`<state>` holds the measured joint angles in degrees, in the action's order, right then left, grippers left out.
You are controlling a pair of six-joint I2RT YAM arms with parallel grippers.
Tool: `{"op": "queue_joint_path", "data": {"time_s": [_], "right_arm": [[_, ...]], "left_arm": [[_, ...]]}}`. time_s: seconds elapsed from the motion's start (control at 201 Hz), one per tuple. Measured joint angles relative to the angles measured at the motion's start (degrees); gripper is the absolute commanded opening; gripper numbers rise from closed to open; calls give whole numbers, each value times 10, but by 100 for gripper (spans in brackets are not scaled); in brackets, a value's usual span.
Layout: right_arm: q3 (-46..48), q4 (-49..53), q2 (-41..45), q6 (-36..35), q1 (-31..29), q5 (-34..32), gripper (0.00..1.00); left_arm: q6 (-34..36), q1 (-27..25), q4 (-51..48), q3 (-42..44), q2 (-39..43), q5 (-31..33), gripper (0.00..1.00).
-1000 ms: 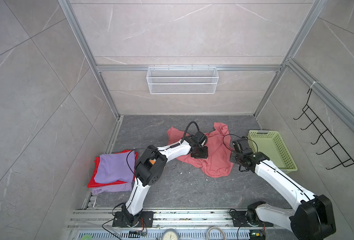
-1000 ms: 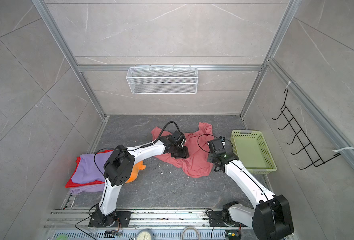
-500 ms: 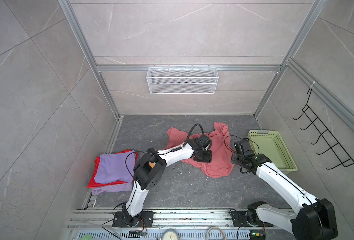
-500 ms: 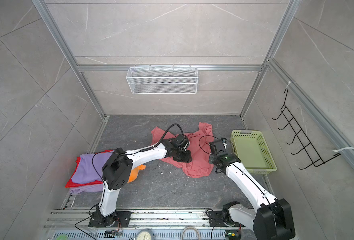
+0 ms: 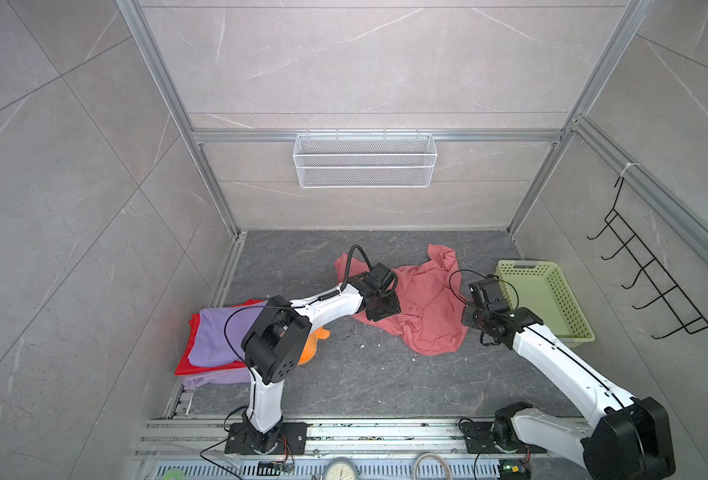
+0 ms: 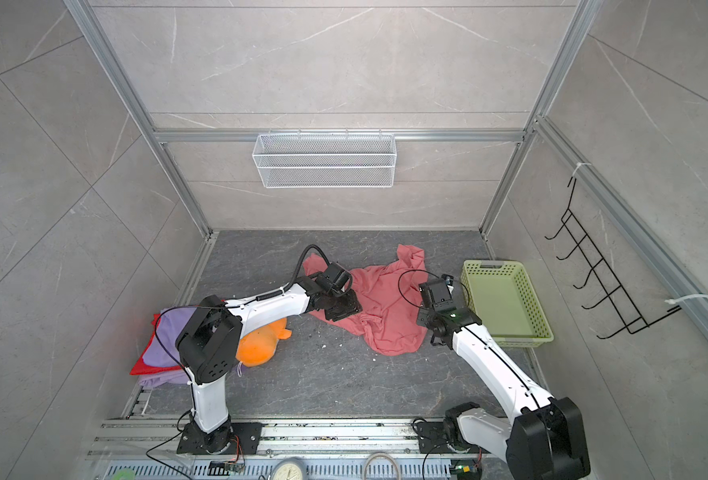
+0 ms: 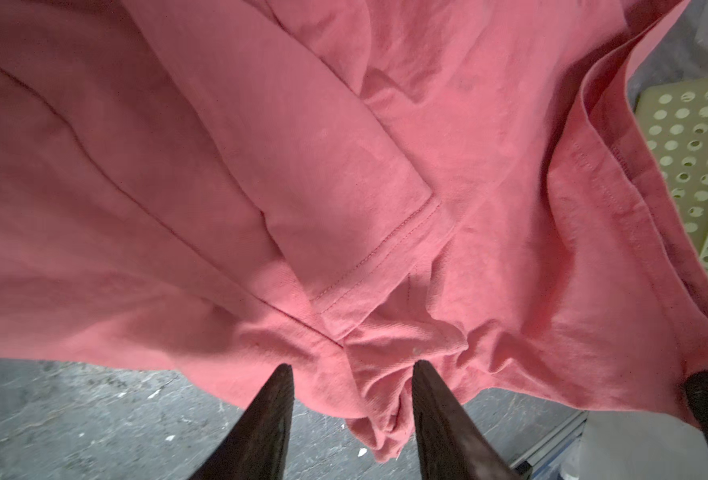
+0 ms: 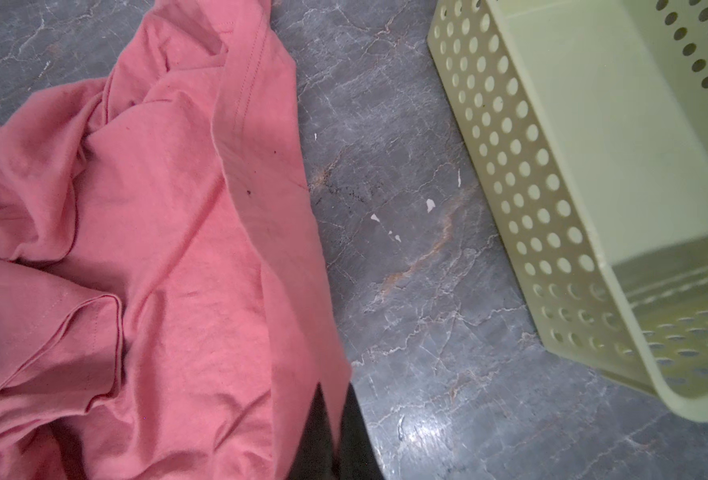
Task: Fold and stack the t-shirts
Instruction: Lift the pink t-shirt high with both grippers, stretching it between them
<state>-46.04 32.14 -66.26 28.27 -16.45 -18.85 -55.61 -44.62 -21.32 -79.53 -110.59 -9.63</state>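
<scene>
A crumpled salmon-pink t-shirt (image 5: 423, 299) (image 6: 385, 307) lies on the dark floor in both top views. My left gripper (image 5: 383, 309) (image 7: 353, 365) is low over its front-left edge. It is open, and a loose fold of the pink cloth (image 7: 381, 399) hangs between the fingers. My right gripper (image 5: 466, 324) (image 8: 335, 388) is shut on the shirt's right-hand hem (image 8: 302, 332). A lavender t-shirt (image 5: 219, 336) lies folded on a red one (image 5: 186, 357) at the left.
An orange plush toy (image 6: 259, 345) sits beside the stack, under my left arm. A pale green plastic basket (image 5: 547, 307) (image 8: 593, 145) stands right of the pink shirt. A white wire basket (image 5: 365, 160) hangs on the back wall and a black hook rack (image 5: 651, 282) on the right wall.
My left gripper has shifted a little leftward over the shirt's front edge and its jaws have spread apart from the fold. The right arm has hardly moved.
</scene>
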Motion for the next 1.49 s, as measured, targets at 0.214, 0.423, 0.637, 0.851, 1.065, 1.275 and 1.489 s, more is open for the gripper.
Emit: {"op": "queue_joint_path", "data": {"time_s": [0.214,0.423,0.637,0.851,1.065,1.275,1.489], "right_arm": [[1,-7,0,-8,4,2,0],[1,-8,0,-10,8,3,0],[8,-11,0,-11,10,9,0],[9,-11,0,-13,15,11,0],[9,-12,0,-15,20,11,0],[5,-19,0,-14,24,10,0],[-73,-1,19,-16,29,-4,0]], "left_arm": [[-61,11,41,7,-37,-15,48],[-98,20,57,24,-42,-15,41],[-120,28,91,24,-61,-18,24],[-126,32,97,20,-74,-25,7],[-121,35,99,24,-65,-18,0],[-63,50,91,43,32,5,0],[75,109,19,41,253,26,0]]}}
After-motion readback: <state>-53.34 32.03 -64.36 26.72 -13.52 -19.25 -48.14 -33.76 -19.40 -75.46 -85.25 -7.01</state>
